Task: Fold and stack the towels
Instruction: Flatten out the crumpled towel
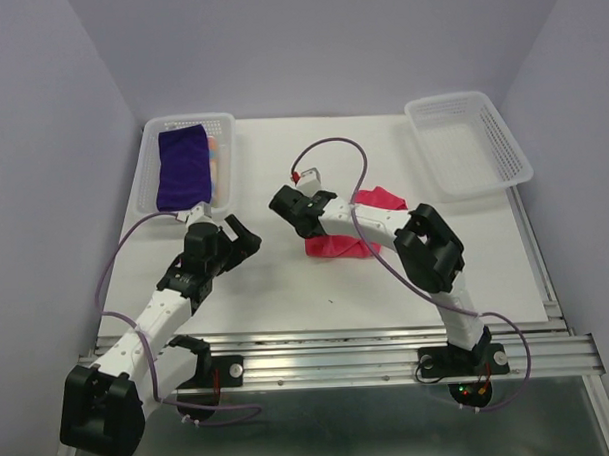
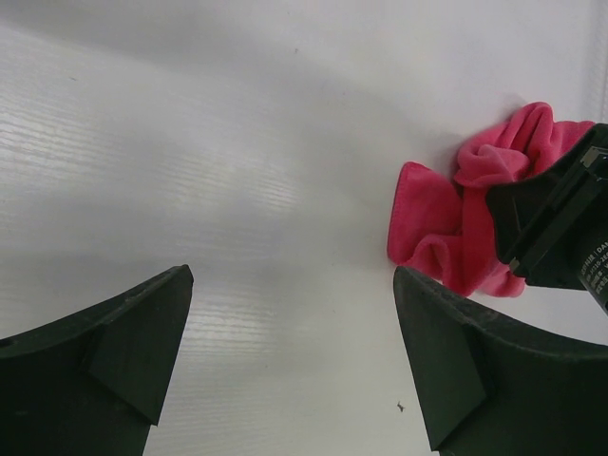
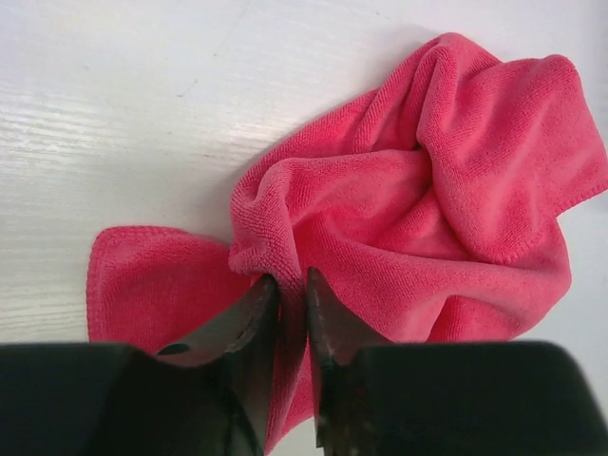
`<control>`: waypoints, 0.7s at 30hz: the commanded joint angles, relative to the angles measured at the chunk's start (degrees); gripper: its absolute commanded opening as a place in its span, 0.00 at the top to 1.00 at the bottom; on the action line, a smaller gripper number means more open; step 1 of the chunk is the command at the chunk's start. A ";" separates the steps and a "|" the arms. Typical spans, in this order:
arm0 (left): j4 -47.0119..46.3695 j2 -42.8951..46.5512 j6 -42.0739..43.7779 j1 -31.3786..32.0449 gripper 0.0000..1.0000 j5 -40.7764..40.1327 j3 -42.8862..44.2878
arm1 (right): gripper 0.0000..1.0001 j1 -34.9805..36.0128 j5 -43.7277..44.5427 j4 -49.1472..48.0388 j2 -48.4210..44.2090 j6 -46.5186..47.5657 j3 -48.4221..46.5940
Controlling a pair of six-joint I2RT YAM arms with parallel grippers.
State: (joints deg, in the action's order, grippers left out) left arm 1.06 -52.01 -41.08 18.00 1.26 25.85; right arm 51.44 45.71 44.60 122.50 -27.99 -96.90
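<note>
The hot pink towel (image 1: 376, 199) lies crumpled on the white table, partly under my right arm. My right gripper (image 1: 317, 235) is shut on a fold of it (image 3: 408, 209), with its jaws (image 3: 293, 280) pinching a ridge of cloth. My left gripper (image 1: 247, 236) is open and empty, low over bare table to the left of the towel. In the left wrist view, the towel (image 2: 437, 228) lies ahead to the right of the open gripper (image 2: 293, 275). The deep purple towel (image 1: 182, 167) lies folded in the left basket. A sliver of striped towel (image 1: 214, 156) shows beside it.
The left white basket (image 1: 146, 188) stands at the back left. A second white basket (image 1: 467, 142) stands at the back right with nothing seen in it. A metal rail (image 1: 339, 352) runs along the near edge. Grey walls close in the sides.
</note>
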 commanded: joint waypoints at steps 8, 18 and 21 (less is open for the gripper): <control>-5.36 -4.85 1.09 2.74 0.01 1.38 0.43 | 0.98 0.15 0.00 -6.27 -20.34 -10.41 21.11; -9.05 -14.69 -0.14 14.51 0.01 1.12 2.55 | 0.99 0.15 -15.73 -10.05 -53.40 -22.01 53.99; -11.95 -16.89 -1.28 18.64 0.01 1.55 2.54 | 0.99 0.24 -18.37 -14.18 -59.21 -23.43 60.94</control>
State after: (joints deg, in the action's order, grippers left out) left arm -5.85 -67.85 -41.23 33.17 2.48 26.39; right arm 51.44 32.53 35.35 67.00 -46.06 -41.93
